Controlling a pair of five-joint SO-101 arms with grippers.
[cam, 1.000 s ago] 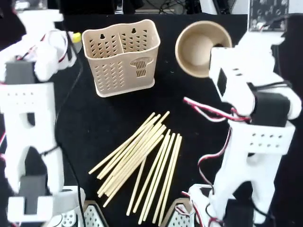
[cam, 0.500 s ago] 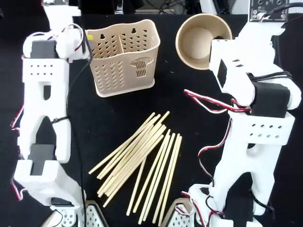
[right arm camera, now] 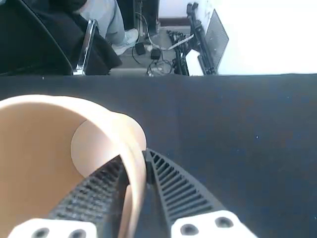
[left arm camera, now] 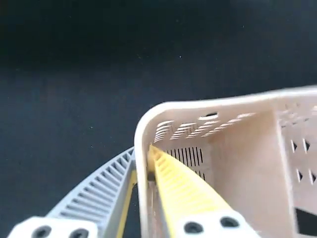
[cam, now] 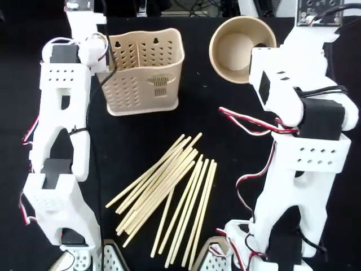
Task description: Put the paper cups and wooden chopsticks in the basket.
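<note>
Logging one basket [cam: 141,90] at the table's [cam: 225,130] back, wall pinched by my left gripper [left arm camera: 142,148]; one paper cup [cam: 234,51] beside it, rim pinched by my right gripper [right arm camera: 133,156]; roughly fourteen wooden chopsticks [cam: 169,195] loose between the arms.

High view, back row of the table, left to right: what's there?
left arm → basket → paper cup → right arm. Skipped: chopsticks, which lie nearer the arm bases.

Black table [cam: 204,107]: beige basket [cam: 141,79] standing at far side, wooden chopsticks [cam: 166,186] heaped loosely near middle.
</note>
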